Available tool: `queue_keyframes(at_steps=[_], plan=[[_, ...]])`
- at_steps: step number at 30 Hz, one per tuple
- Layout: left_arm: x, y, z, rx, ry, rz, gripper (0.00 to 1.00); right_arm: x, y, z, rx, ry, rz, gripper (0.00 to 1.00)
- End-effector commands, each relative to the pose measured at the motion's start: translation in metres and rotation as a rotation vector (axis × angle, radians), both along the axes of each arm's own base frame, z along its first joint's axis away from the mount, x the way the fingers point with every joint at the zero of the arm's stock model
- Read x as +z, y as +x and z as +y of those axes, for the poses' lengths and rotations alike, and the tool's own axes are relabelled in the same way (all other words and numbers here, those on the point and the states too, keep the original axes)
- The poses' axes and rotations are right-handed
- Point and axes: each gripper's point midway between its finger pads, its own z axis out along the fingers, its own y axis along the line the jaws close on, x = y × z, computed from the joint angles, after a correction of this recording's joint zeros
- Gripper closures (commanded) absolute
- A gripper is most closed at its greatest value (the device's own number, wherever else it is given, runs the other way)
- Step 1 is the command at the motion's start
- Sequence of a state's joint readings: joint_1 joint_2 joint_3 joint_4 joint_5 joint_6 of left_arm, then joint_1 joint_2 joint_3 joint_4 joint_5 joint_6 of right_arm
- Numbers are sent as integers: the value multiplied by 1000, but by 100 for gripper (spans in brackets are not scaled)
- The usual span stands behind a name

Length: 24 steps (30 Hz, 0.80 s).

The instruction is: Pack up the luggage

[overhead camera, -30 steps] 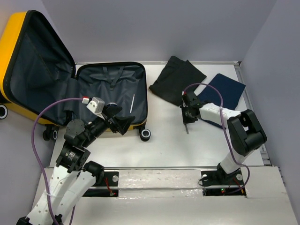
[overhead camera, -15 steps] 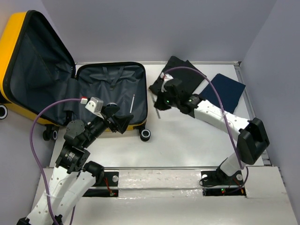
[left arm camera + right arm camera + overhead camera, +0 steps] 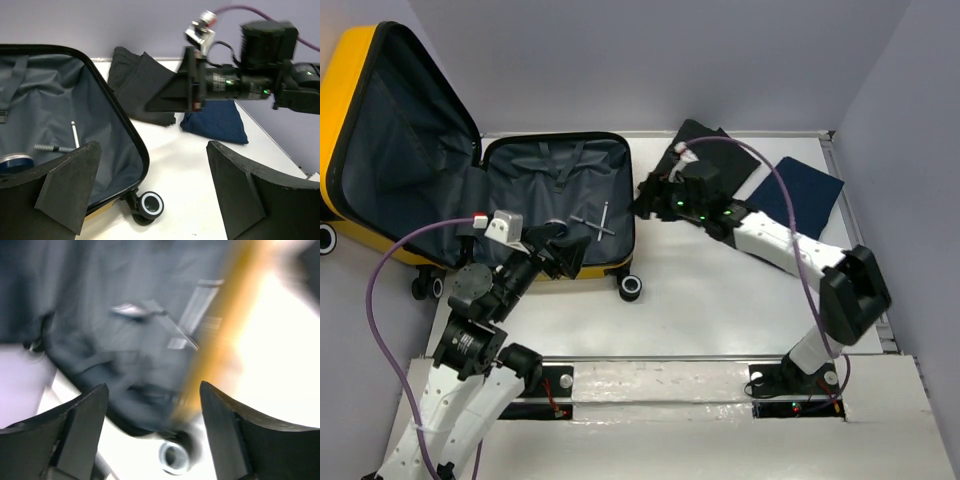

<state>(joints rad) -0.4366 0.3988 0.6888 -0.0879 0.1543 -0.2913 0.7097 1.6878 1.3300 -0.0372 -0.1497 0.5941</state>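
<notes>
Luggage (image 3: 520,172), a small yellow hard-shell suitcase, lies open at the far left of the white table (image 3: 710,300). Its base half rests flat with the dark grey lining facing up. Its lid stands raised and tilts back to the left, against the wall. A black-and-white wheel (image 3: 631,287) shows at the base's near right corner.

Inside the base, two thin sticks (image 3: 596,221) lie crossed, one white and one striped. My left wrist view also shows a round blue tin (image 3: 11,161) near them, at the edge of the frame.

My right pincer (image 3: 645,197) reaches in from the right and hangs over the suitcase's right rim. Its fingers are spread apart with nothing between them. Its wrist view is blurred, showing the sticks on grey lining, a yellow edge and a wheel below.

My left pincer (image 3: 565,255) hovers above the near edge of the base, spread wide and holding nothing.

To the right of the suitcase, a folded black garment (image 3: 705,160) lies on the table at the far side. A folded navy garment (image 3: 807,190) lies further right. My right arm crosses between them, so I cannot tell whether they touch.
</notes>
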Motion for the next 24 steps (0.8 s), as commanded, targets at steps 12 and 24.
queue_keyframes(at_steps=[12,24], plan=[[14,-17,-31,-185,-40,-33,1,-80,-14,-425,-1112,-76,100,14],[10,-17,-32,-187,-25,-23,1,-89,80,-338,-669,-355,157,93]])
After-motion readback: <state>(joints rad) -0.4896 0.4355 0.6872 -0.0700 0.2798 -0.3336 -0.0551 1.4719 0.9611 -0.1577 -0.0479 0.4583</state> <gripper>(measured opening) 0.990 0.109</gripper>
